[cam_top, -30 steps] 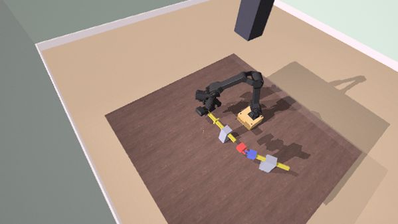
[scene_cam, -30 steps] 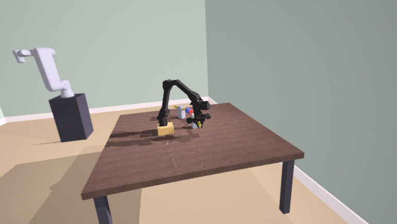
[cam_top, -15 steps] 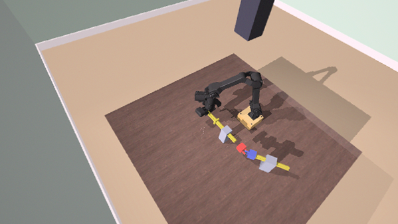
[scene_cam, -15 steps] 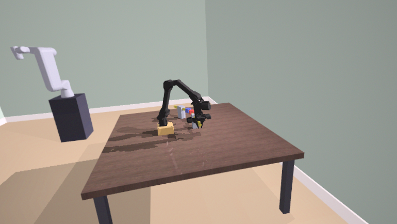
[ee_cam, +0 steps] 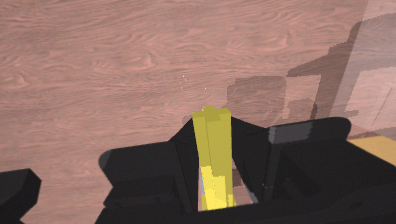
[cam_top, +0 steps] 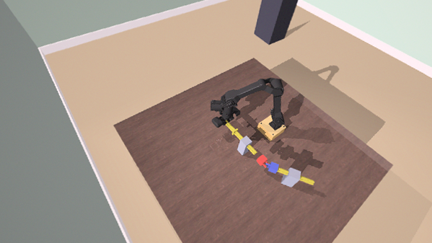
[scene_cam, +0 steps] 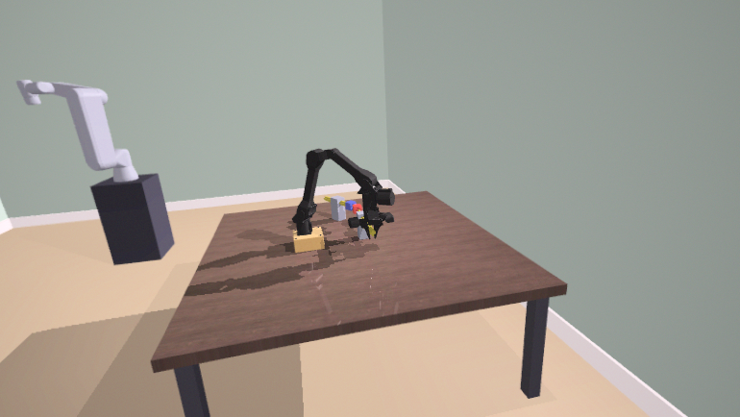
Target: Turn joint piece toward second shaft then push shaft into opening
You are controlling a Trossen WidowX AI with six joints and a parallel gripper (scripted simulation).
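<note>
The second shaft [cam_top: 239, 136] [ee_cam: 220, 145] is yellow and runs through its grey block [cam_top: 244, 145]. My gripper [cam_top: 226, 122] [ee_cam: 207, 119] is shut on the shaft's outer end, away from the joint. The shaft's other end stands short of the red joint piece [cam_top: 261, 160] [scene_cam: 357, 208], with a small gap between them. The red piece is hinged to a blue part [cam_top: 273, 167] [scene_cam: 351, 205] on the end of the first yellow shaft [cam_top: 307, 181]. That shaft passes through the other grey block [cam_top: 291, 177] [scene_cam: 337, 208]. The red opening faces roughly toward the second shaft; its exact angle is too small to tell.
The arm's yellow-orange base [cam_top: 271, 128] [scene_cam: 308, 241] stands on the dark wooden table [cam_top: 177, 176] [scene_cam: 440, 269], beside the second shaft's block. A pale robot arm [scene_cam: 93, 129] stands on a dark pedestal [cam_top: 275, 16] [scene_cam: 132, 217] away from the table.
</note>
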